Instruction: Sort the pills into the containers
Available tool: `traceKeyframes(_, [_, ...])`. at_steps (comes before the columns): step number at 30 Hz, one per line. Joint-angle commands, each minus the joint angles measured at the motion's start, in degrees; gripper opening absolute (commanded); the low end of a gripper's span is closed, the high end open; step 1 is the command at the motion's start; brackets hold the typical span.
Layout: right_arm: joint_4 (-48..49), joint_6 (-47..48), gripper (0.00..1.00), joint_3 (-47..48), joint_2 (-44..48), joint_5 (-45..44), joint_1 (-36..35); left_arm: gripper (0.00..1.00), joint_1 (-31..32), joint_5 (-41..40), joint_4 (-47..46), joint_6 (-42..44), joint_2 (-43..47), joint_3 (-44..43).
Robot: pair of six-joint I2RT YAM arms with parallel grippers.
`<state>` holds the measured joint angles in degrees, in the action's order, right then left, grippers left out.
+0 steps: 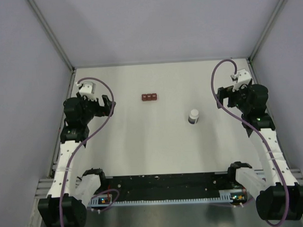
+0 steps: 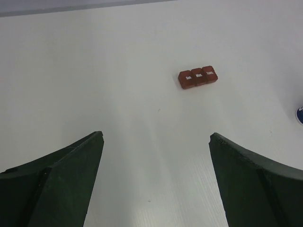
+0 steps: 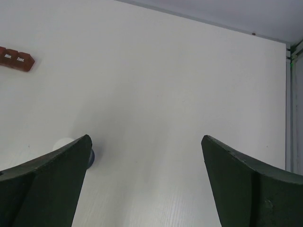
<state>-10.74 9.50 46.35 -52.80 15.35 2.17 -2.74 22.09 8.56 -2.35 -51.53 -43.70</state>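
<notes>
Left tool and right tool hang wide open, empty, at the frame sides. Containers sit upper-centre on the desk, well apart from both.

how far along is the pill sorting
Done: nothing that shows. The red-brown three-compartment strip lies with its lids apparently shut, and the pill bottle stands upright and capped, apart from it. No loose pills are visible.
In hand: nothing. The left gripper and right gripper are both open and empty.
Left: the whole job, meaning opening the bottle and compartments and sorting the pills.
</notes>
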Motion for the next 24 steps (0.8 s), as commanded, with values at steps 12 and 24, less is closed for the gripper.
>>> traceKeyframes(12, [1.16,1.75,0.99,-1.17,0.50,1.87,1.78,0.99,0.28,-0.29,1.11,1.82,-5.94,-5.86])
traceKeyframes(24, [1.69,2.81,0.99,-1.70,0.50,-0.15,2.66,0.99,5.81,-1.43,0.58,4.19,-25.71,-16.76])
